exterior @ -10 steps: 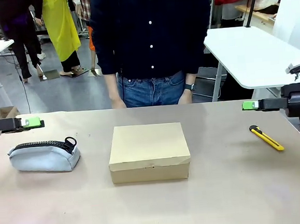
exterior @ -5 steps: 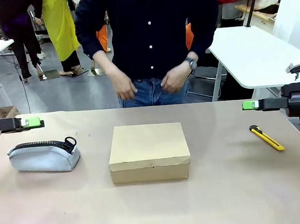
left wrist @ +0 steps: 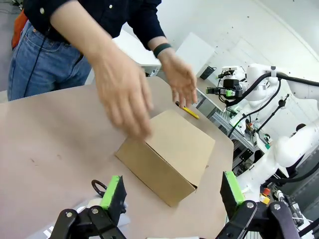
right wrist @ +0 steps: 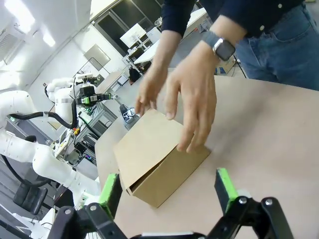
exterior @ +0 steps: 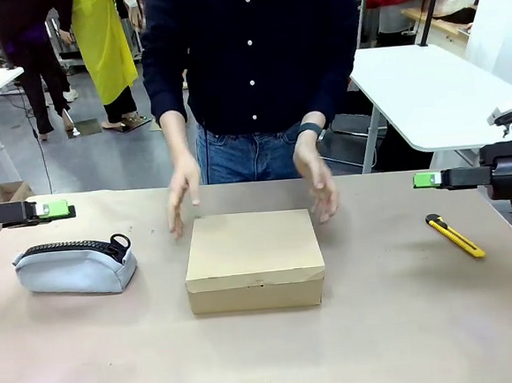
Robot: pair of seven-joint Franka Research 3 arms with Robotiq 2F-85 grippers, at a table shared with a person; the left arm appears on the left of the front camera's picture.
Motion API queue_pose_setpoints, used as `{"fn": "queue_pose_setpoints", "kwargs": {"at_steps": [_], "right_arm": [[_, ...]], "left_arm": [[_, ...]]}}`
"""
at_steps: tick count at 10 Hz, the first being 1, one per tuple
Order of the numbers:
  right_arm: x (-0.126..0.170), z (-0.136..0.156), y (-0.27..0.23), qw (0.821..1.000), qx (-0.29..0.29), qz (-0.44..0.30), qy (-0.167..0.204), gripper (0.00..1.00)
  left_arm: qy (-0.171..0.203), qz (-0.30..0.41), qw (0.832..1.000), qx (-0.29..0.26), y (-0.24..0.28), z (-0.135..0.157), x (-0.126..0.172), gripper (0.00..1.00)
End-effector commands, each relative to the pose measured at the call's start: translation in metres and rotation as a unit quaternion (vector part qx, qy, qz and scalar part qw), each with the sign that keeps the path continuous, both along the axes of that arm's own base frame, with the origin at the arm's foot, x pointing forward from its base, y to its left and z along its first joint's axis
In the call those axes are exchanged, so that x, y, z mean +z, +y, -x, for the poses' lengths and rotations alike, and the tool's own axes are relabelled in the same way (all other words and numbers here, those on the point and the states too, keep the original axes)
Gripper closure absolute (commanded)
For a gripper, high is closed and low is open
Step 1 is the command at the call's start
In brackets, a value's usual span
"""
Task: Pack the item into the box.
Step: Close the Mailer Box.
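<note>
The brown cardboard box (exterior: 253, 258) lies shut at the middle of the table, also seen as the box (left wrist: 172, 153) and the box (right wrist: 154, 159) in the wrist views. The person's two hands (exterior: 184, 195) hover at its far corners, one on each side. My left gripper (exterior: 55, 209) hangs open at the far left above the pouch, its fingers (left wrist: 113, 191) wide apart. My right gripper (exterior: 425, 180) hangs open at the far right, pads (right wrist: 225, 188) spread, nothing between them.
A light-blue zip pouch (exterior: 75, 264) lies at the left of the table. A yellow-and-black utility knife (exterior: 455, 235) lies at the right. White tables stand behind the person, with other people farther back.
The person has brought both hands forward and down, from waist height to the far edge of the box. Neither arm has moved.
</note>
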State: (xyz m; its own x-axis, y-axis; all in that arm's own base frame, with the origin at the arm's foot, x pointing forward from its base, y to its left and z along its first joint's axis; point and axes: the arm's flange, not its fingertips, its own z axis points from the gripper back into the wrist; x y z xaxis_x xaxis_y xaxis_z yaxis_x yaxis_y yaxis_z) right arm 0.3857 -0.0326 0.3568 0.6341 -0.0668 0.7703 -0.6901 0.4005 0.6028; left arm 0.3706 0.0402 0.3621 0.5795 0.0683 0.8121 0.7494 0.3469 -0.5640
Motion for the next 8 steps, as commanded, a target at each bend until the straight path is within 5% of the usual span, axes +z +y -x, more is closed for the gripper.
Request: {"fn": "queue_pose_setpoints", "kwargs": {"at_steps": [1,8], "right_arm": [[0.0024,-0.0007,0.0014,1.0,-0.004,0.005,-0.002,0.0],[0.0024,-0.0007,0.0014,1.0,-0.004,0.005,-0.002,0.0]], "left_arm": [[-0.009,-0.004,1.0,0.001,0.0004,-0.0003,0.0006,0.0],[-0.009,-0.004,1.0,0.001,0.0004,-0.0003,0.0006,0.0]]}}
